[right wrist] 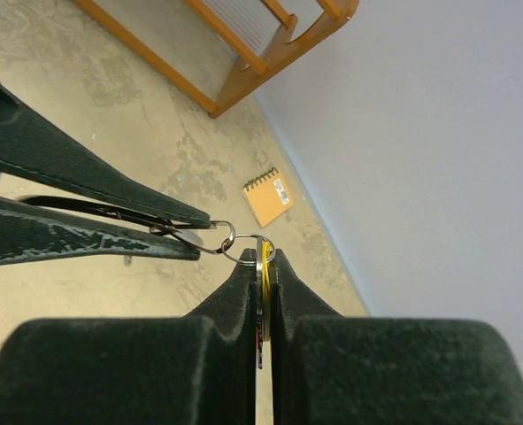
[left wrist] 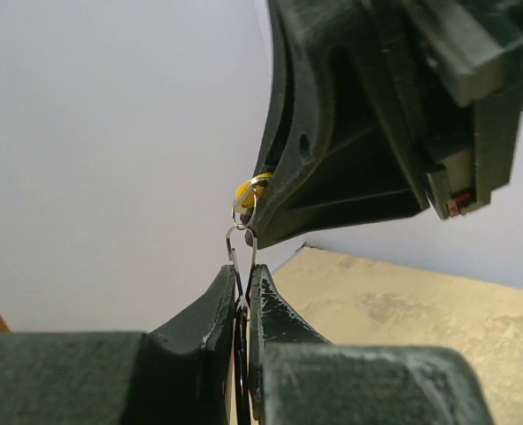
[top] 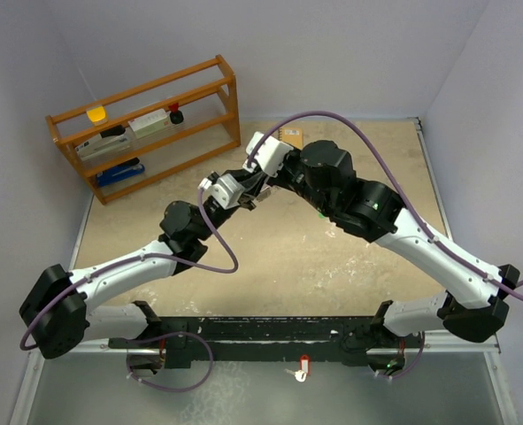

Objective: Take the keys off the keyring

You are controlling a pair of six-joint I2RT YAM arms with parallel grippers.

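Observation:
The keyring (right wrist: 234, 241) hangs in the air between my two grippers, above the table's far middle (top: 252, 197). My left gripper (left wrist: 243, 270) is shut on a thin silver wire clasp (left wrist: 241, 246) of the keyring. My right gripper (right wrist: 263, 255) is shut on the round silver loop, with a flat yellow-gold piece (right wrist: 264, 262) pinched edge-on between its pads. This piece also shows in the left wrist view (left wrist: 243, 189). I cannot tell whether it is the brass key. The green-headed key lies on the table, partly hidden by my right arm.
A tan spiral notebook (top: 291, 135) lies near the back wall. A wooden shelf rack (top: 146, 124) with small items stands at the back left. A small red-and-white tag (top: 304, 365) lies on the front rail between the arm bases.

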